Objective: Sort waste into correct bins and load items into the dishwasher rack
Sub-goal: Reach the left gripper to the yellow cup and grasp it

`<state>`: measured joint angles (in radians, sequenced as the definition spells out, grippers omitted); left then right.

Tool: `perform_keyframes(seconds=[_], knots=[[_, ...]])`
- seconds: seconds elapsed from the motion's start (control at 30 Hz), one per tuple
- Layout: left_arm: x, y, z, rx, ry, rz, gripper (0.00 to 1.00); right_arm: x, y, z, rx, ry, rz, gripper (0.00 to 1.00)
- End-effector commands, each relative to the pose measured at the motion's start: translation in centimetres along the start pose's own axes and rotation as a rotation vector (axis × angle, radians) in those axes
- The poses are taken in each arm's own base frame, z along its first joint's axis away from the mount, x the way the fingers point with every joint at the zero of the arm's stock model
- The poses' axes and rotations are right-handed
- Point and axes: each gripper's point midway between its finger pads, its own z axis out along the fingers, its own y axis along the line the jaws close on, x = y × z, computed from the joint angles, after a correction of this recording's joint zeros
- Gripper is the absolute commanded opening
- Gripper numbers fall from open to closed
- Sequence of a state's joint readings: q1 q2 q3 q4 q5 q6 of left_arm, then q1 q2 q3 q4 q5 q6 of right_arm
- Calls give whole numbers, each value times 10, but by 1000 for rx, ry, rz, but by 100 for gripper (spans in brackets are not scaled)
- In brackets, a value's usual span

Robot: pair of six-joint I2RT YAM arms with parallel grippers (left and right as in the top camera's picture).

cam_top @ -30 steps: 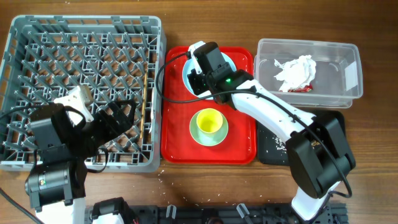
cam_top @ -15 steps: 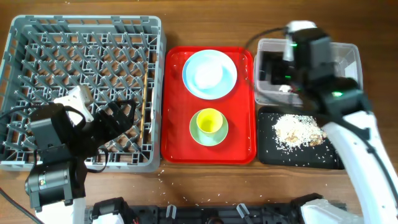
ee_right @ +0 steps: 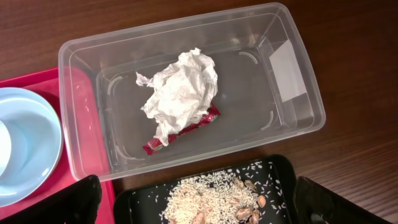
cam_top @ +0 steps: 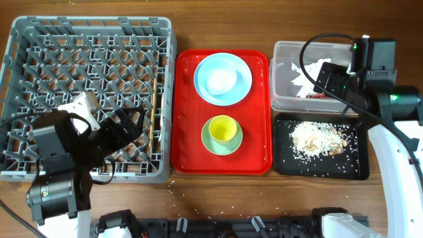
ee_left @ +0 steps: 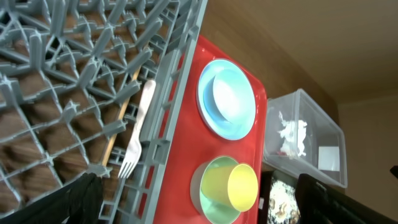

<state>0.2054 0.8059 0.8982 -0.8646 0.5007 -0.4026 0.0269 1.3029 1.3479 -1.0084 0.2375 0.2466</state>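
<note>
The right gripper (ee_right: pixel 196 186) hangs with its fingers spread wide and nothing between them, above the line where the two bins meet. Just ahead of it sits the clear tub (ee_right: pixel 298 74), with the crumpled white napkin (ee_right: pixel 180 90) lying on the tub floor and a strip of red wrapper (ee_right: pixel 186 132) touching the napkin's near edge. On the near side of the tub lies the black tray (cam_top: pixel 353 170), holding a heap of beige food scraps (ee_right: pixel 211 199). To this gripper's left, the red tray (cam_top: pixel 188 145) carries the pale blue plate (cam_top: pixel 223 79).

The left gripper (cam_top: pixel 129 125) is also spread and empty, over the dishwasher rack (cam_top: pixel 39 39) near its right wall. Ahead of it, the white fork (ee_left: pixel 140 127) lies in the rack with its tines pointing back toward the gripper, just beside the wooden chopsticks (ee_left: pixel 121 121). Further to its right, past the rack wall, the yellow-green cup (ee_left: pixel 239 183) stands on its green saucer (cam_top: pixel 231 145) on the red tray, with the plate beyond it.
</note>
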Motion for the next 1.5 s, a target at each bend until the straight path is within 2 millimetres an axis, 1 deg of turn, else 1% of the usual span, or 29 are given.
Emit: perform_keyframes(seconds=[0.0, 0.03, 0.1, 0.17, 0.23, 0.3, 0.33, 0.37, 0.43, 0.47, 0.5, 0.53, 0.57, 0.6, 0.63, 0.67, 0.73, 0.77, 0.8, 0.87, 0.9, 1.0, 1.07, 1.1, 1.2, 1.27, 1.33, 1.4, 1.47], knots=[[16, -25, -3, 145, 85, -8, 33, -2, -5, -3, 17, -14, 22, 100], [23, -32, -4, 177, 116, 0, 4, -2, -5, -3, 17, -14, 22, 100], [45, -41, 0, 178, 195, 30, 4, -2, -5, -3, 17, -14, 22, 100], [59, -48, 8, 135, 231, 26, 4, -2, -5, -3, 17, -14, 22, 100], [76, -73, 23, 139, 289, 90, 5, -2, -5, -3, 17, -14, 22, 100], [88, -90, 35, 116, 349, 149, 5, -2, -5, -3, 17, -14, 22, 100], [94, -110, 44, 91, 397, 205, 6, -2, -5, -3, 17, -14, 22, 100], [98, -122, 55, 37, 431, 246, 6, -2, -5, -3, 17, -14, 22, 100], [95, -137, 72, -85, 447, 317, 6, -2, -5, -3, 17, -14, 22, 100], [101, -149, 86, -138, 481, 360, 6, -2, -5, -3, 17, -14, 22, 100], [120, -165, 106, -156, 536, 409, 19, -2, -5, -3, 17, -14, 22, 100], [130, -171, 117, -155, 554, 431, 42, -2, -5, -3, 17, -14, 22, 100], [138, -175, 130, -151, 565, 446, 39, -2, -5, -3, 17, -14, 22, 100], [144, -177, 141, -149, 566, 454, 17, -2, -5, -3, 17, -14, 22, 100], [147, -174, 148, -172, 553, 470, 10, -2, -5, -3, 17, -14, 22, 100], [148, -169, 154, -201, 539, 488, 8, -2, -5, -3, 17, -14, 22, 100], [158, -159, 167, -266, 527, 536, 10, -2, -5, -3, 17, -14, 22, 100], [167, -154, 174, -295, 531, 563, 12, -2, -5, -3, 17, -14, 22, 100], [171, -150, 178, -315, 530, 580, 12, -2, -5, -3, 17, -14, 22, 100], [180, -141, 186, -364, 528, 618, 21, -2, -5, -3, 17, -14, 22, 100], [184, -137, 189, -376, 540, 625, 21, -2, -5, -3, 17, -14, 22, 100], [191, -124, 191, -422, 574, 636, 20, -2, -5, -3, 17, -14, 22, 100], [192, -121, 189, -432, 581, 638, 20, -2, -5, -3, 17, -14, 22, 100], [192, -121, 189, -433, 584, 639, 13, -2, -5, -3, 17, -14, 22, 100], [203, -120, 185, -432, 606, 658, 8, -2, -5, -3, 17, -14, 22, 100], [211, -118, 182, -434, 618, 677, 8, -2, -5, -3, 17, -14, 22, 100], [215, -110, 182, -460, 612, 703, 12, -2, -5, -3, 17, -14, 22, 100], [217, -97, 183, -491, 610, 712, 13, -2, -5, -3, 17, -14, 22, 100], [220, -89, 185, -502, 613, 715, 13, -2, -5, -3, 17, -14, 22, 100]])
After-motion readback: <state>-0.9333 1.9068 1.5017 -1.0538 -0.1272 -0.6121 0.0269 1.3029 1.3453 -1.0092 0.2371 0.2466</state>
